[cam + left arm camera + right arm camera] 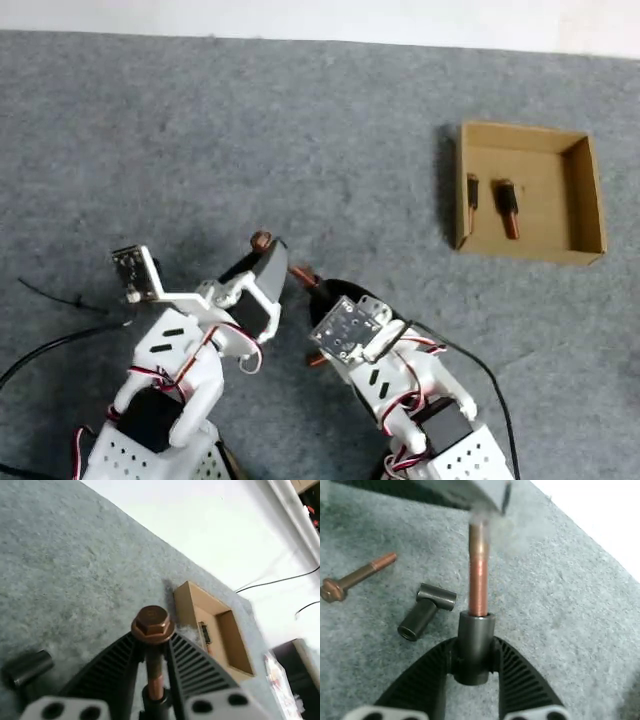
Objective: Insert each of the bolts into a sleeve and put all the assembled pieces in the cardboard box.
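Looked down on a grey carpet point(200, 130). Found the left gripper point(153, 645) clamped on a copper-coloured bolt point(152, 624), gripping the shank just under the hexagonal flanged head. Found the right gripper point(474, 652) clamped on a dark sleeve point(475, 640), held lengthwise between the ribbed black fingers point(520, 680) with its open end pointing away from the wrist. Saw the tip of that bolt's shank set in the mouth of the sleeve, most of the shank bare outside it. Made out, from overhead, both grippers meeting tip to tip near the middle of the carpet. Noted a loose bolt point(355, 577) lying flat on the carpet near the right gripper, and between the two a pair of loose sleeves point(436, 596), one butted end-on against the side of the other. Saw the cardboard box point(585, 190) well apart, off on the right gripper's side, open at the top, holding two assembled pieces point(509, 208) side by side near one wall, not touching each other
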`<action>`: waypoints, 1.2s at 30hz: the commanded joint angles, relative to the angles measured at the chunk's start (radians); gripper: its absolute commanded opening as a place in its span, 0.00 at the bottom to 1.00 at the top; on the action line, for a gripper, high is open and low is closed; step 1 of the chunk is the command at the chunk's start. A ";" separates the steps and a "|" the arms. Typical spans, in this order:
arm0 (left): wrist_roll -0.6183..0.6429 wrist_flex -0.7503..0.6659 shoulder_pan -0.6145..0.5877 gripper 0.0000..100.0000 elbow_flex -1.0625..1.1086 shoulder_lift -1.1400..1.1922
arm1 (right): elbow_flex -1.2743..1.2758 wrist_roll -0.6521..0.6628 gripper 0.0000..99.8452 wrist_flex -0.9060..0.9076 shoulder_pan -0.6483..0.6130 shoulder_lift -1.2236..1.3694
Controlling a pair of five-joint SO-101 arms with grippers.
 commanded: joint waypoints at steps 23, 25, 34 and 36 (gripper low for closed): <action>-0.109 -0.002 0.143 0.00 0.113 -0.012 | 0.116 0.006 0.00 -0.015 0.033 -0.007; -0.157 0.000 0.200 0.00 0.133 -0.012 | 0.116 0.006 0.00 -0.015 0.035 -0.007; -0.176 0.000 0.156 0.01 0.148 -0.013 | 0.114 0.005 0.00 -0.015 0.036 -0.007; -0.176 0.000 0.154 0.06 0.148 -0.013 | 0.114 0.005 0.00 -0.015 0.036 -0.007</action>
